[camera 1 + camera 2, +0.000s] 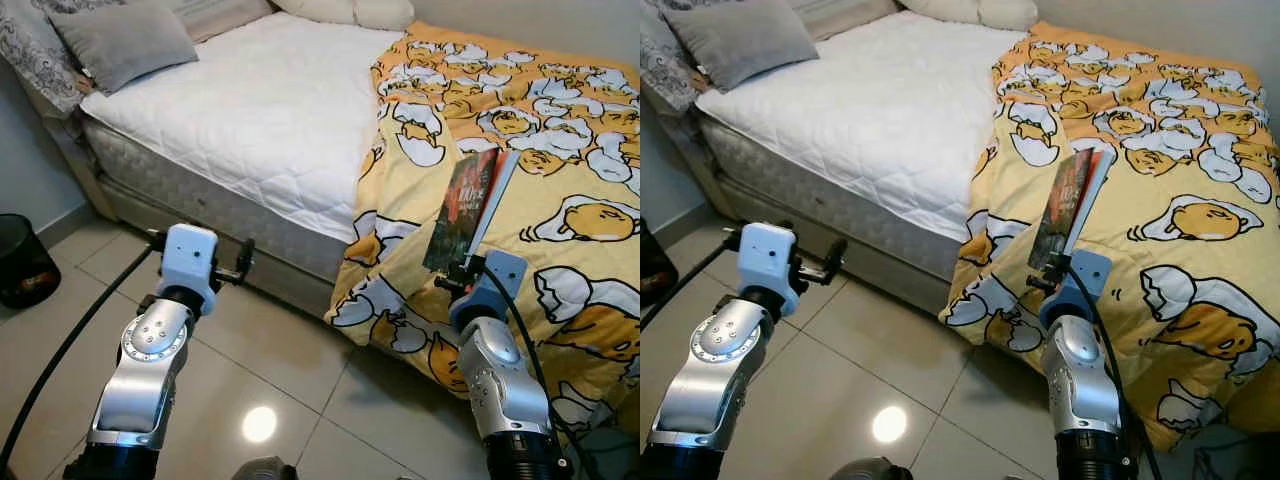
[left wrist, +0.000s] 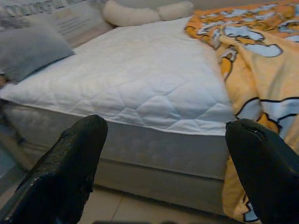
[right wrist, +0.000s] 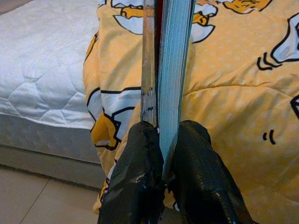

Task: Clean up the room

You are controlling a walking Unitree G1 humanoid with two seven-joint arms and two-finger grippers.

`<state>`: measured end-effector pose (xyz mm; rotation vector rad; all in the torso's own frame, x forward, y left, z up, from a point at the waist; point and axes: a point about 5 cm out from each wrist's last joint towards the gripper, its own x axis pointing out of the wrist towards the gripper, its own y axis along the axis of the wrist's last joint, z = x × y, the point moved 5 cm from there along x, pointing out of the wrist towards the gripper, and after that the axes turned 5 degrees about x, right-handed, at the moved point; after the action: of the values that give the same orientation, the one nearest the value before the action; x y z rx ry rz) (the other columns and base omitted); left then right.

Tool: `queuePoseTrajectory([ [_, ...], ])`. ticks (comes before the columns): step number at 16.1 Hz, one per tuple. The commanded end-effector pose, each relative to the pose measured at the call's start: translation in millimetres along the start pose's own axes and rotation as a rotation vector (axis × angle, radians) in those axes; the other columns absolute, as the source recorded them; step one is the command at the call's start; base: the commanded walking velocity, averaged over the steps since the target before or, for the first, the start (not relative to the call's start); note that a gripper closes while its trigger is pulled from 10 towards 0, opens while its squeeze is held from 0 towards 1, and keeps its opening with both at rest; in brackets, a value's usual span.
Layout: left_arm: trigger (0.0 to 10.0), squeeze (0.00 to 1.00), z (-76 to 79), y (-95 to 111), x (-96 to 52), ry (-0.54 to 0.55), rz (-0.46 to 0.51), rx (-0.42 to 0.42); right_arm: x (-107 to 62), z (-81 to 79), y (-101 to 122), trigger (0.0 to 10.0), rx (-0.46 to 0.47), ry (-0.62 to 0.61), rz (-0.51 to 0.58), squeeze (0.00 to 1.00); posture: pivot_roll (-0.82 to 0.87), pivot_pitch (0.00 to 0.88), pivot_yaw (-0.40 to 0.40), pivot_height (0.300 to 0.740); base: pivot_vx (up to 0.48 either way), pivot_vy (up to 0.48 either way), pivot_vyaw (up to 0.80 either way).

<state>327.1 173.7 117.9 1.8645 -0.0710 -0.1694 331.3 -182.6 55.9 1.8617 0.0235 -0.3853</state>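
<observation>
While right fingers pinch book upright at lower edge, right of frame above yellow duvet, keep squeeze firm, wrist level; left fingers spread wide, holding nothing.

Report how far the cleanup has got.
Done: nothing I can confirm from here. In hand: the right hand is shut on a book, held upright over the blanket. The left hand is open and empty. Left: put the book away; the blanket covers half the mattress.
</observation>
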Motion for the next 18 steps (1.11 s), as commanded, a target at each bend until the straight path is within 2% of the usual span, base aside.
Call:
queuePoseTrajectory([
  [1,10.0,0.00,-0.9,3.4,2.5,0.013,0.009,0.006,0.6,0.5,17.2,10.0,-0.014,0.001,0.064,0.00,0.18,0.000,0.009,0.740,0.000,0.000,0.00],
  [6,10.0,0.00,-5.2,4.3,3.2,0.027,0.016,-0.021,0.9,-1.9,16.5,10.0,-0.022,0.011,0.062,0.00,0.18,0.000,0.010,0.740,0.000,0.000,0.00],
  [18,10.0,0.00,-4.9,2.6,2.7,0.026,0.014,-0.035,1.0,-3.0,13.3,10.0,-0.044,0.017,0.051,0.00,0.18,0.000,0.004,0.740,0.310,0.000,0.00],
])
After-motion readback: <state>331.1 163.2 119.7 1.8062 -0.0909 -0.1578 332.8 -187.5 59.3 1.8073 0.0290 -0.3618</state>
